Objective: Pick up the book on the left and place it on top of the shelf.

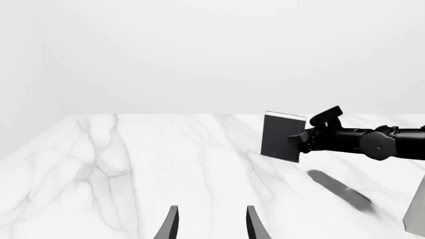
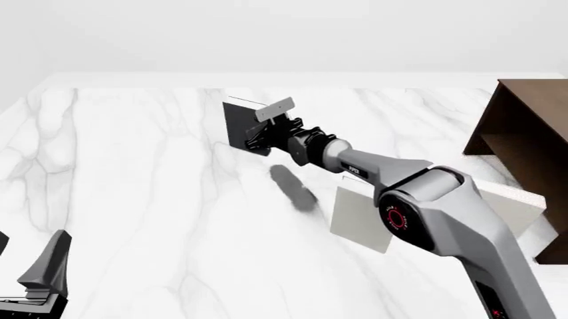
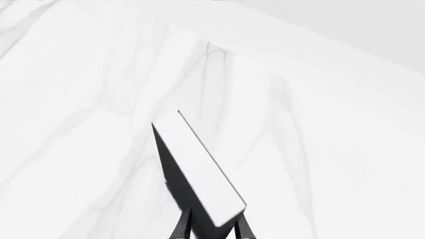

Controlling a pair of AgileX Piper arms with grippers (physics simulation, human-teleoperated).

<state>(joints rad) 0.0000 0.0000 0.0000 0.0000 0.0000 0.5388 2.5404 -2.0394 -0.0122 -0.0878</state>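
The black book [image 2: 238, 125] with a white page edge stands upright at the far middle of the marble table, seemingly just off the surface. A dark shadow lies on the table nearer to me. My right gripper [image 2: 263, 136] is shut on its near edge, arm stretched far forward. In the right wrist view the book [image 3: 199, 172] sits between the fingertips [image 3: 182, 229]. The left wrist view shows the book [image 1: 282, 137] held by the right gripper [image 1: 302, 141]. My left gripper [image 1: 211, 224] is open and empty, low at the near left [image 2: 44, 272]. The dark brown shelf [image 2: 533, 133] stands at the right.
A pale white-grey book [image 2: 360, 216] stands under my right arm, also at the edge of the left wrist view [image 1: 417, 211]. Another pale book [image 2: 519, 206] leans by the shelf's near side. The marble table [image 2: 133, 166] stretches out to the left.
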